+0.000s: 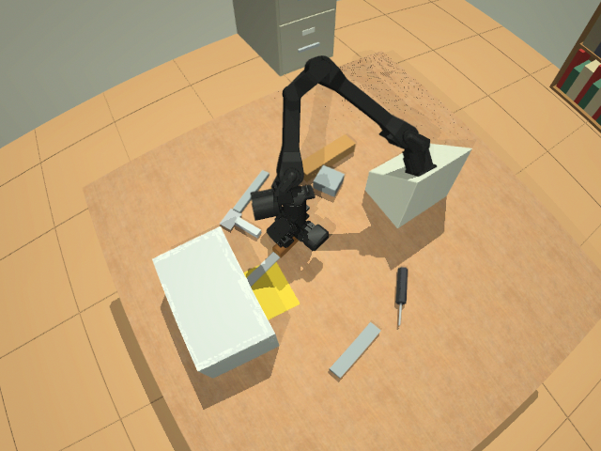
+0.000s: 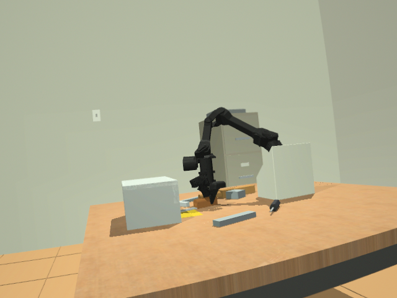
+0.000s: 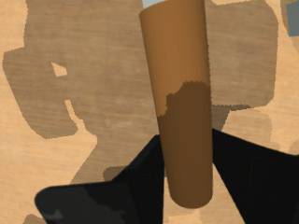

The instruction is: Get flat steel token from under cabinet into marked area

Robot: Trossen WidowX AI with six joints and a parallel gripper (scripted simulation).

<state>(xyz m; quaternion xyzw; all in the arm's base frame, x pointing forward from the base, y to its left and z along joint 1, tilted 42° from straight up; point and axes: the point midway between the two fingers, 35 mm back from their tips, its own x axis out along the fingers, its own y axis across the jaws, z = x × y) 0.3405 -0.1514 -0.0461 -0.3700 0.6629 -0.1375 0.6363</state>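
Note:
My gripper (image 1: 297, 241) (image 2: 210, 199) (image 3: 182, 136) is shut on the brown handle (image 1: 283, 249) (image 2: 201, 202) (image 3: 179, 61) of a tool with a flat grey blade (image 1: 264, 268) (image 2: 190, 209), low over the table. The blade runs across a corner of the yellow marked area (image 1: 280, 300) (image 2: 192, 214) towards the white cabinet (image 1: 213, 301) (image 2: 152, 205). Its far end is hidden by the cabinet, so I cannot tell how far it reaches. The steel token is not visible, and the vent slots do not show in any view.
A grey angled piece (image 1: 250, 194) lies left of the gripper, near the cabinet's back corner. A wooden piece (image 1: 332, 152) and grey block (image 1: 329, 179) (image 2: 235, 194) lie behind the gripper. A grey bar (image 1: 354, 350) (image 2: 234, 218) and screwdriver (image 1: 401, 286) (image 2: 275, 205) lie to the right. The pale arm stand (image 1: 422, 198) (image 2: 293, 171) is beyond.

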